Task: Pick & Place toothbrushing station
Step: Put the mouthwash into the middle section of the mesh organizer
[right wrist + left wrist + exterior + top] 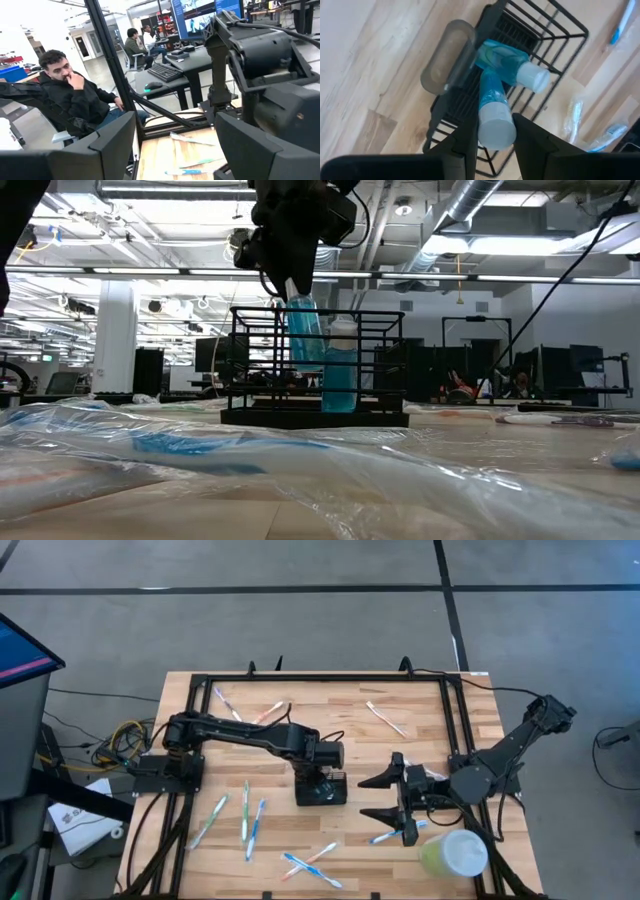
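The toothbrushing station (322, 790) is a small black wire holder standing on the table's middle; it also shows in the low view (380, 380) and the left wrist view (540, 20). My left gripper (322, 770) hangs over it, shut on a blue bottle with a white cap (492, 100). A second blue bottle (506, 62) stands inside the holder, upright in the low view (340, 375). A grey translucent piece (447, 57) sits at the holder's side. My right gripper (400, 805) is open and empty to the holder's right. My left gripper pinches the blue bottle's cap end (496, 131) between its two fingers. The fingers (470, 142) come from above, pointing down. The bottle hangs a little tilted below them (303, 320), its lower end inside the holder. Whether it rests on the holder's floor, I cannot tell.
Several wrapped toothbrushes lie around the holder, at the near left (248, 812), near middle (310, 862) and far side (385, 718). A pale green cup with a white lid (455, 855) stands at the near right. A black frame (320, 678) rims the table. A person (75, 100) sits beyond it.
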You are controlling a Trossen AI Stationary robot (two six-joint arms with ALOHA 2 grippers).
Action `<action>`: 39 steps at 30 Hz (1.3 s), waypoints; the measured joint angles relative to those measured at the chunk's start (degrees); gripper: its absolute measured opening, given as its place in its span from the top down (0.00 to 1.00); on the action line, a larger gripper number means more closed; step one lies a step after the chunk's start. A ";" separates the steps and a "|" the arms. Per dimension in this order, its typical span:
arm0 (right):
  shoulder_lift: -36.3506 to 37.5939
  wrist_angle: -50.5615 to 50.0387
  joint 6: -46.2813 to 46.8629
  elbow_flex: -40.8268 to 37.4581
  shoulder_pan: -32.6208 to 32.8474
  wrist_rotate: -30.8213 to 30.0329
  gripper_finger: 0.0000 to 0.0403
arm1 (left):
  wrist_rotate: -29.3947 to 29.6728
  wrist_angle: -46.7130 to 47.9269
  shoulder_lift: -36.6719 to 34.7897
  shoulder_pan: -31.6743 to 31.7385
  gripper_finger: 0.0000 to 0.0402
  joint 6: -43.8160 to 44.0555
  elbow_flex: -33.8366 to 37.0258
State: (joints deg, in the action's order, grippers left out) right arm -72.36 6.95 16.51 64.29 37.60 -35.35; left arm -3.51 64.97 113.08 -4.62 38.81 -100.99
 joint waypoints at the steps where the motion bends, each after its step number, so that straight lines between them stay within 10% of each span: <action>1: 0.00 0.08 0.00 0.00 0.00 0.00 0.34 | 0.00 0.06 0.13 0.11 0.77 -0.30 0.01; 39: 0.00 0.14 -0.44 0.00 -0.98 -0.46 0.34 | -1.26 -0.83 3.61 0.55 0.77 -5.91 0.17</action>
State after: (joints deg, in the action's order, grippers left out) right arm -72.36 7.09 16.07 64.29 36.62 -35.81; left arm -4.78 64.14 116.68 -4.08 32.90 -100.82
